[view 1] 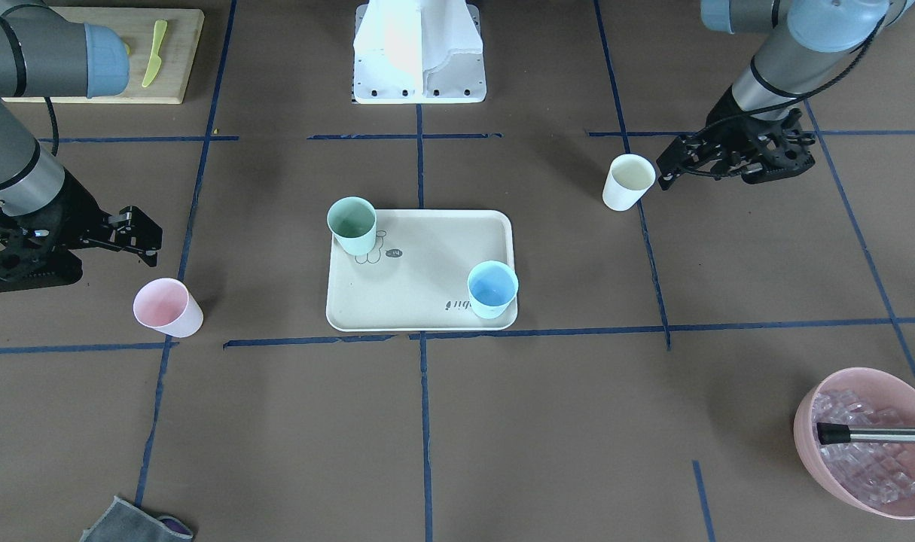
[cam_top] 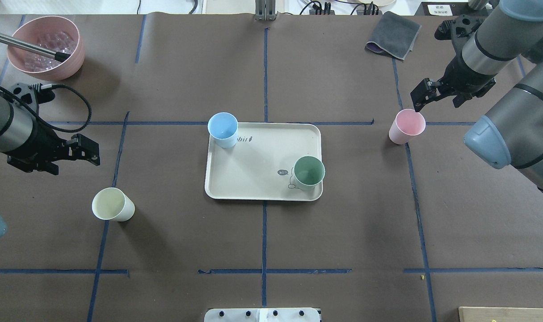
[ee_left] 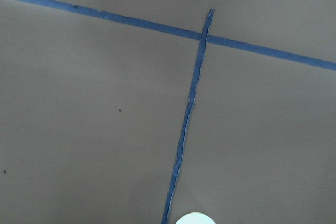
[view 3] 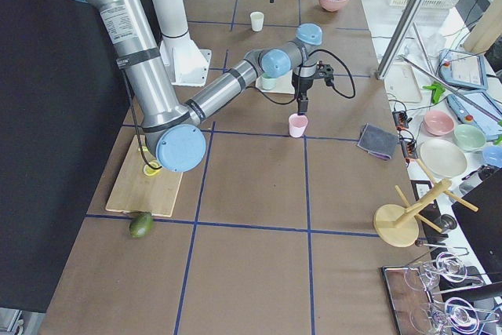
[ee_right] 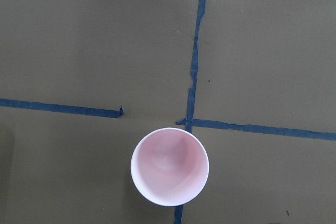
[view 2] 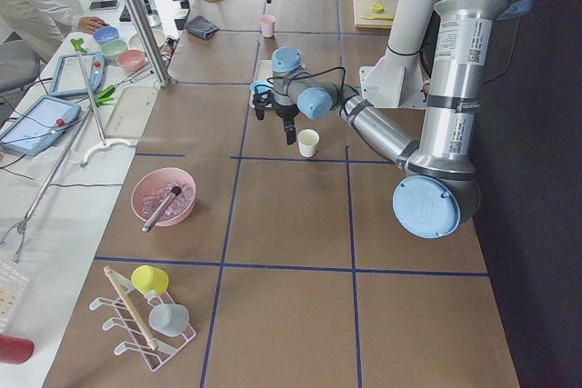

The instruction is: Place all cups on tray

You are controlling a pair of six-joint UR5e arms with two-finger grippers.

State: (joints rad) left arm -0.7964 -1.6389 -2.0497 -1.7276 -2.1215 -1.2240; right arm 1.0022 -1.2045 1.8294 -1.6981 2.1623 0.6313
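The beige tray (cam_top: 258,167) lies mid-table. The light blue cup (cam_top: 223,129) stands on its far left corner and the green cup (cam_top: 309,172) on its near right corner. The cream-white cup (cam_top: 112,204) stands on the table left of the tray; only its rim shows at the bottom edge of the left wrist view (ee_left: 195,219). My left gripper (cam_top: 90,150) is open and empty, hovering just beyond it. The pink cup (cam_top: 406,126) stands right of the tray and shows from above in the right wrist view (ee_right: 169,166). My right gripper (cam_top: 419,96) is open and empty, just beyond and above it.
A large pink bowl (cam_top: 72,58) of ice cubes with a metal-handled tool stands at the far left. A grey cloth (cam_top: 393,35) lies at the far right. A wooden cutting board (view 1: 111,53) with a yellow-green knife lies near the robot's base (view 1: 419,53).
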